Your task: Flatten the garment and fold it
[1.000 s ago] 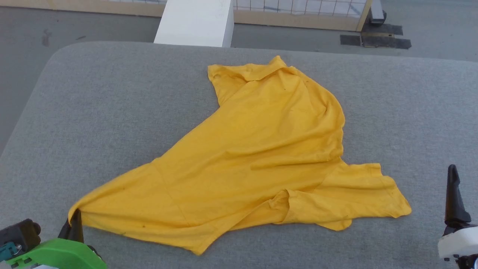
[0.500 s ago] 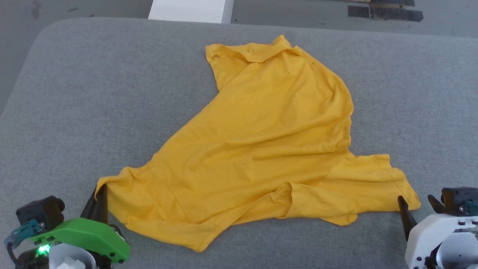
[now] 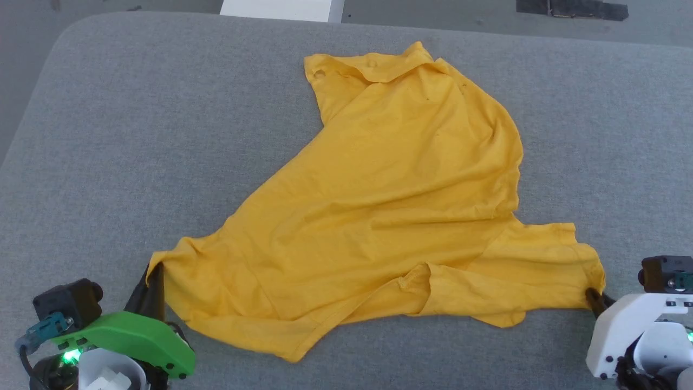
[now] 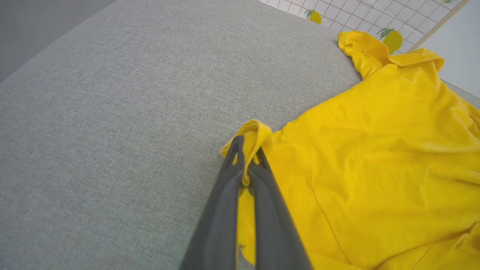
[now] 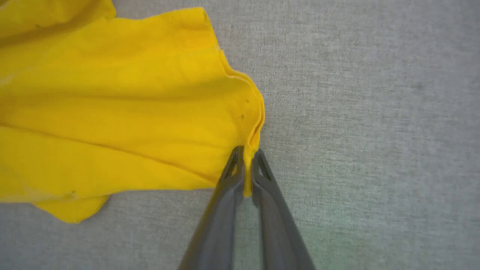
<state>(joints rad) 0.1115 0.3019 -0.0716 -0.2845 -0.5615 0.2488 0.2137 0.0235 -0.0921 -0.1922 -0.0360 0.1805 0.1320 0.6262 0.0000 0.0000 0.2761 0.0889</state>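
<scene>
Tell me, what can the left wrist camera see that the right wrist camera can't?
Left wrist view: the left hand pinching a bunched corner of the shirt, plus lemon pictures on a tiled wall far behind. Right wrist view: the right hand pinching a hemmed edge of the shirt. Both: the yellow shirt lying on the gray table, with a hand shut on the cloth.
</scene>
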